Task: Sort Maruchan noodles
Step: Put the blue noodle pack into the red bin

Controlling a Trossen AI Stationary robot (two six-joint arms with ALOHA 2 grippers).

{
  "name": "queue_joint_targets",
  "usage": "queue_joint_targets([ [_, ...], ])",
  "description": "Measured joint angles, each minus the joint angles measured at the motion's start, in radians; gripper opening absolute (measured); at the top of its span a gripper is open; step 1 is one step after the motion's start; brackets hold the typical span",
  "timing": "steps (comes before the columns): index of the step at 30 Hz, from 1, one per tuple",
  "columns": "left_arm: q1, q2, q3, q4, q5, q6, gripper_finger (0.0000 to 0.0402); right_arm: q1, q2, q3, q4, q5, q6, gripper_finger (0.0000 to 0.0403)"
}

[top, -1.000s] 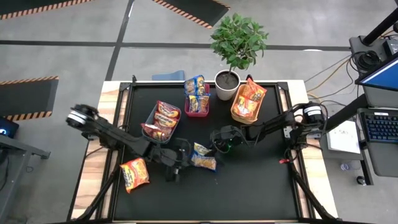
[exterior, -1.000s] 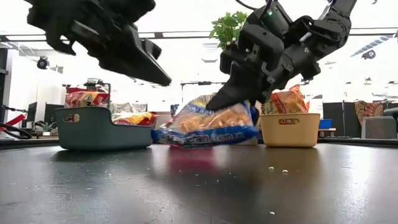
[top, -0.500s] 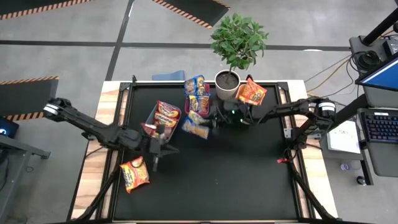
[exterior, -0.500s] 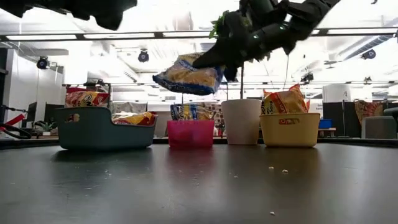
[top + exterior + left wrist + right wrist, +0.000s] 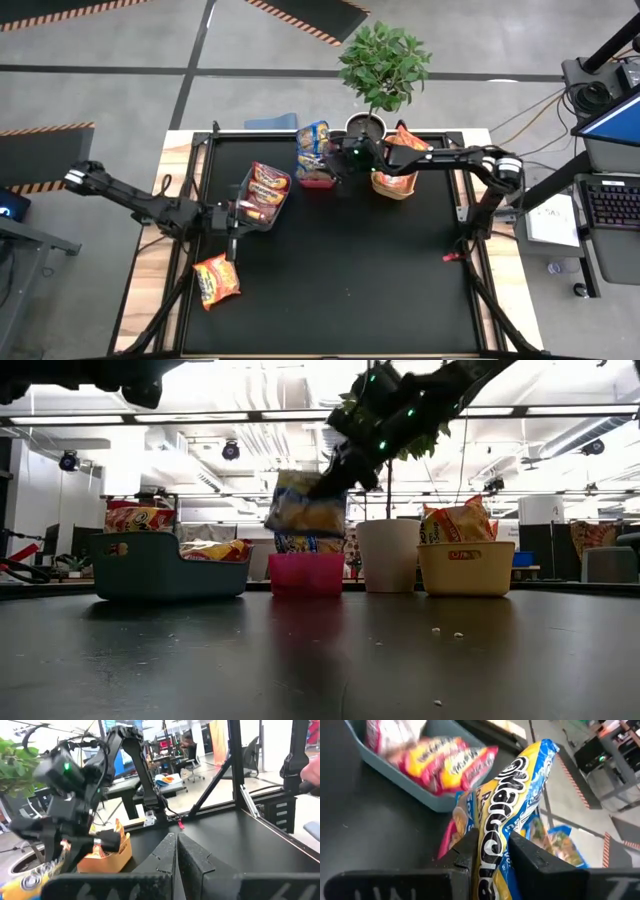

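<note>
Your right gripper (image 5: 492, 847) is pinching a blue-yellow noodle packet (image 5: 507, 805), crinkly glossy plastic, flat and rectangular, fingers nearly together on its edge. The packet is hanging just below the fingers, over the pink bin (image 5: 306, 574), a small square tub. Your left gripper (image 5: 176, 851) is sitting clamped empty, beside the teal bin (image 5: 243, 190) holding red packets (image 5: 265, 185).

Right arm is reaching across the table's far side, right gripper (image 5: 338, 163) pinching a packet (image 5: 502, 840) between its fingers. Left arm is held raised above the left side, left gripper (image 5: 232, 222) closed and empty.
</note>
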Motion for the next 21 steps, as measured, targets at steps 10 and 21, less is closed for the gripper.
queue_joint_targets([
  [10, 0.001, -0.015, -0.02, -0.001, -0.003, -0.01, 0.0, -0.025, 0.092, 0.01, 0.005, 0.028, -0.065, 0.0074],
  [21, 0.001, -0.004, -0.02, 0.0, -0.003, -0.007, 0.0, -0.025, 0.154, 0.01, 0.042, 0.028, -0.089, 0.0074],
])
